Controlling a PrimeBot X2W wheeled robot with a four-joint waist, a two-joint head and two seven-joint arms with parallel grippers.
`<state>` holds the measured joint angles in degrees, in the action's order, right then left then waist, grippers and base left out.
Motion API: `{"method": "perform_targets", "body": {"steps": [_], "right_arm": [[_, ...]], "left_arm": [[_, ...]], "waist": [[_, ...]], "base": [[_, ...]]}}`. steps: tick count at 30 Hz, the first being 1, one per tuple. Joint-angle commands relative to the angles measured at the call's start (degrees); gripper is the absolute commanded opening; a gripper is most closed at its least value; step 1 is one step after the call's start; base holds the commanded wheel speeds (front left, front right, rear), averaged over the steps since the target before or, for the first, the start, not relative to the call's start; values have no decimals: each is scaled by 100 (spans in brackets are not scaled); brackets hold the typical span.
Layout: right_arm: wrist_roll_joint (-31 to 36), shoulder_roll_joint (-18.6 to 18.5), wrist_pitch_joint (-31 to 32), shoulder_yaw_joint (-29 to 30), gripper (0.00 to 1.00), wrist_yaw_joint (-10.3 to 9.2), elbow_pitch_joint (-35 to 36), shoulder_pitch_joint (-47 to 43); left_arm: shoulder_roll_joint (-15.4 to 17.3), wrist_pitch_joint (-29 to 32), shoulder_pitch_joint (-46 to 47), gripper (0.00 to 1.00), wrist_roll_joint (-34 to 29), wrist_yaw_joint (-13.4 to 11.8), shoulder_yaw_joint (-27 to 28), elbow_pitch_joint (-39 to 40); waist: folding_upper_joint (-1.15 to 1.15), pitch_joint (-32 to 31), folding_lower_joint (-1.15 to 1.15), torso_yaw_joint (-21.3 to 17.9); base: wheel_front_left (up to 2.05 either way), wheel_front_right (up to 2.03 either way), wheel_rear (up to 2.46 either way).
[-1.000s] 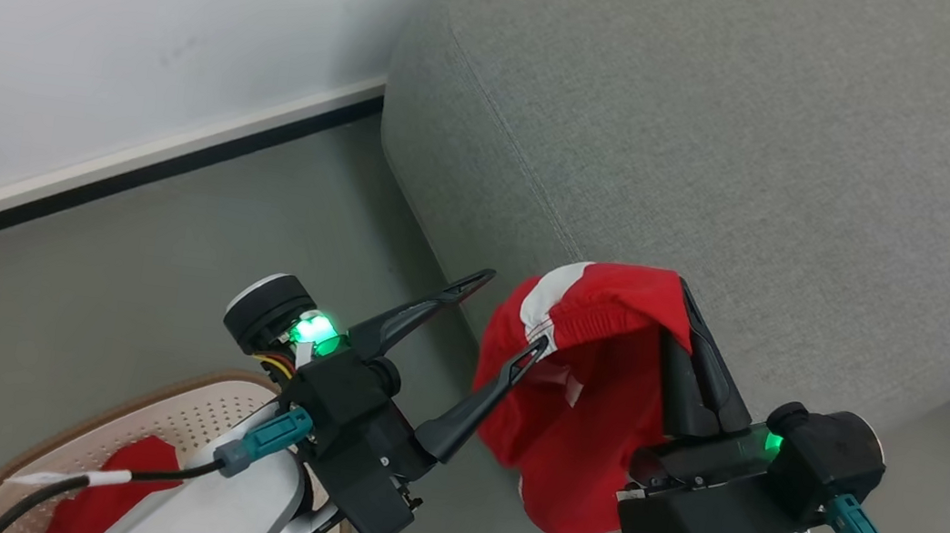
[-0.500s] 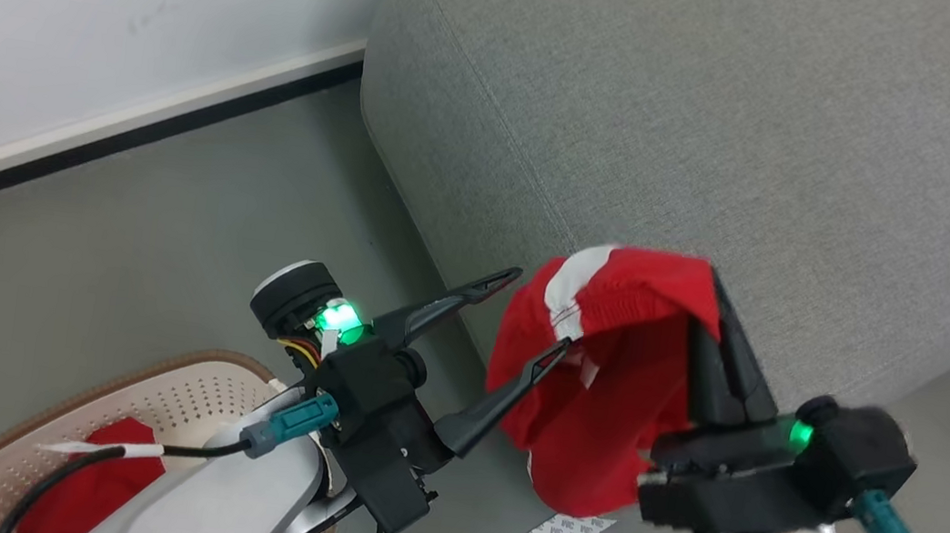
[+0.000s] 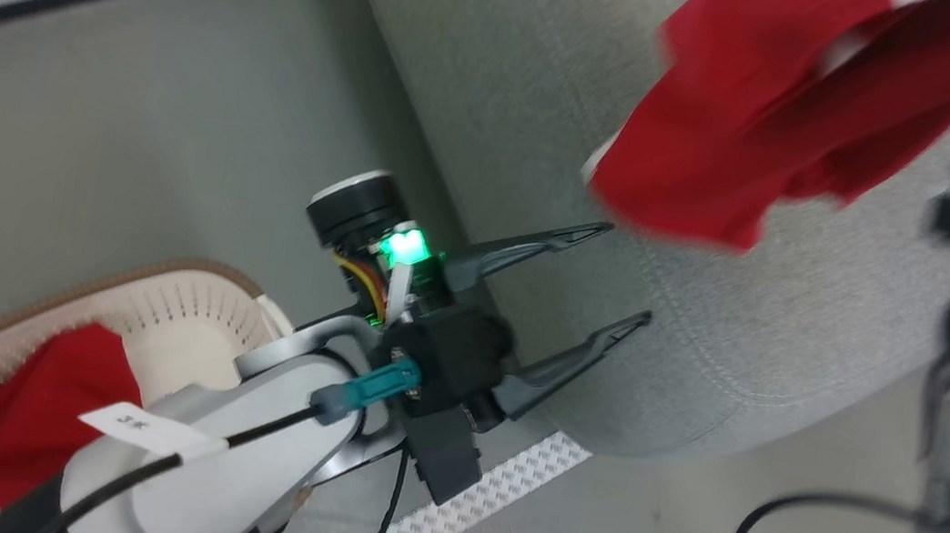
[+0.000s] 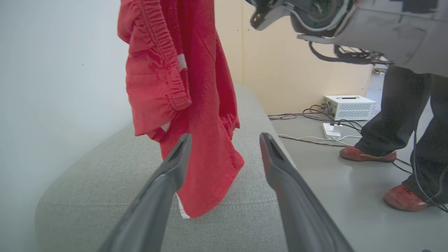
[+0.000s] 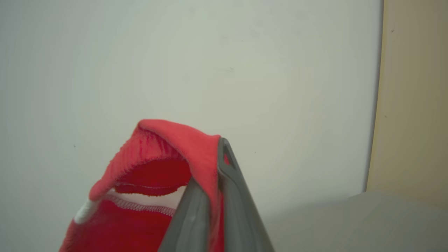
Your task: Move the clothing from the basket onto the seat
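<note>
A piece of red clothing (image 3: pixel 761 112) with white trim hangs in the air above the grey seat (image 3: pixel 509 78), its lower hem close over the cushion. My right gripper (image 5: pixel 218 150) is shut on its waistband, the fabric (image 5: pixel 157 175) folded over the fingertips. My left gripper (image 3: pixel 627 273) stands open and empty beside the seat's front corner, just short of the hanging clothing (image 4: pixel 185 87). The cream basket (image 3: pixel 185 311) sits on the floor at lower left. More red clothing (image 3: pixel 43 411) lies in it, partly hidden behind my left forearm.
A person's legs and red shoes (image 4: pixel 367 154) stand on the floor right of the seat (image 4: pixel 105 182). A white box (image 4: pixel 350 106) and cables lie by the tan wall. A strip of patterned white tape (image 3: pixel 480 506) and a black cable (image 3: pixel 771 526) cross the floor.
The head camera has swung down and right. My right gripper has carried the clothing higher and farther over the seat. The left gripper stays open beside the cushion corner.
</note>
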<state>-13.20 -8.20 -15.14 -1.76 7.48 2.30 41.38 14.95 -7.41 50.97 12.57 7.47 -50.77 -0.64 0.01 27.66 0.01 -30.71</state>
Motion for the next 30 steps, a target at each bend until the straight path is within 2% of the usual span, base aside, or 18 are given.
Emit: {"method": "perform_targets", "body": {"steps": [1,7,11,12,17,23,30], "right_arm": [[-175,-113,-7,280,0,2,-46,366],[-229,-836,-6,1013,0,2,-307,1500],[-169,-1126,-7,1220,0,2,-461,1893],[21,-1332,-7,1353,0,2,-547,2048],[224,-1379,-7,1578,0,2,-725,2115],[465,-1080,-7,1836,0,2,-1177,1898],[480,-684,-7,2454,0,2,-2253,1941]], "left_arm": [[58,75,282,100,73,2,-137,88],[99,246,1167,100,134,1,-625,308],[112,267,1475,100,158,2,-760,321],[114,256,1609,100,174,2,-829,313],[140,231,1753,100,112,2,-891,319],[280,314,1700,100,120,2,-951,315],[447,426,1594,100,194,-72,-936,441]], "waist": [[-1,841,-1,294],[-1,1702,-1,634],[-1,1968,-1,761],[-1,2081,-1,834],[-1,2245,-1,942],[-1,2312,-1,947],[-1,2277,-1,906]], "base": [[0,0,0],[0,0,0],[0,0,0],[0,0,0],[0,0,0],[0,0,0],[0,0,0]]}}
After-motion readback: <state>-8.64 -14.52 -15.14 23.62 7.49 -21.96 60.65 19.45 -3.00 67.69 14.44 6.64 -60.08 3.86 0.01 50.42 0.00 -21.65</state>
